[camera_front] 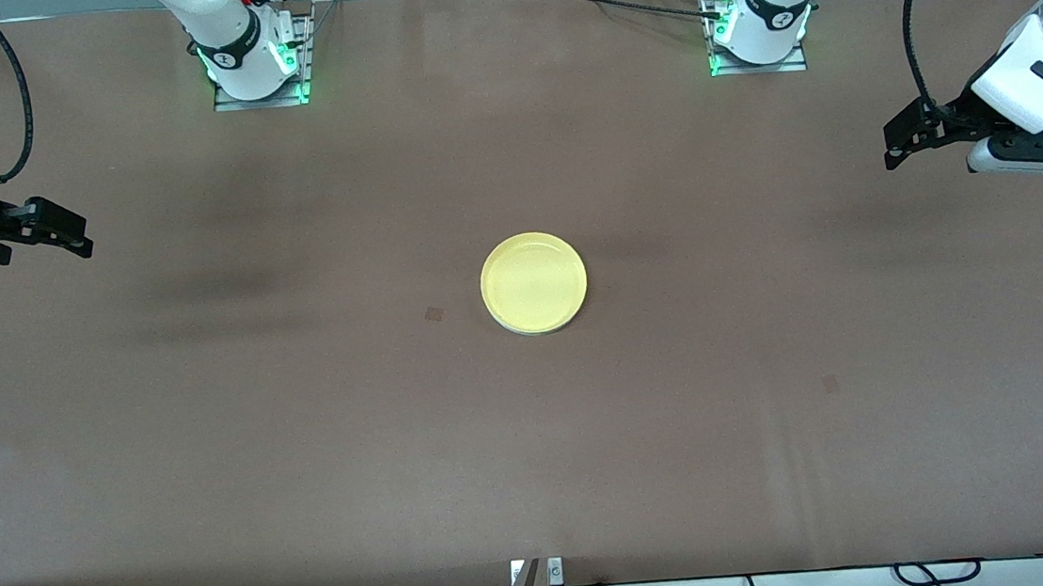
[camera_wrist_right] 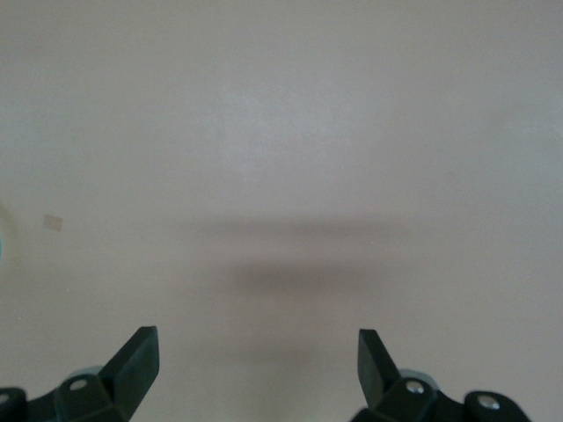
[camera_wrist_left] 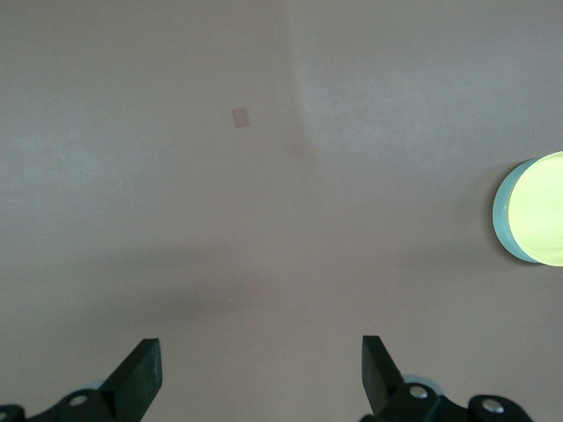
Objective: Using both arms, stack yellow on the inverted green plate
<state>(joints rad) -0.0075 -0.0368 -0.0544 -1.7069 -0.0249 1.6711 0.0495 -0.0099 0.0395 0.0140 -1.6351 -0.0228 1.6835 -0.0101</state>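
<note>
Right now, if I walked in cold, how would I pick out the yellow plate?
Look to the middle of the long brown table, about midway between the two arms' ends. The yellow plate sits there, round and shallow, rim up, stacked on a pale green plate whose edge peeks out beneath. It is the only bright thing on the table.

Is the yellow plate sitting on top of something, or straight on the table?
On top. In the left wrist view, the yellow plate lies on the green plate, whose rim peeks out beneath.

Brown table [camera_front: 308, 444] bears a small square mark [camera_front: 434, 314] (another [camera_front: 830, 384] fainter).
</note>
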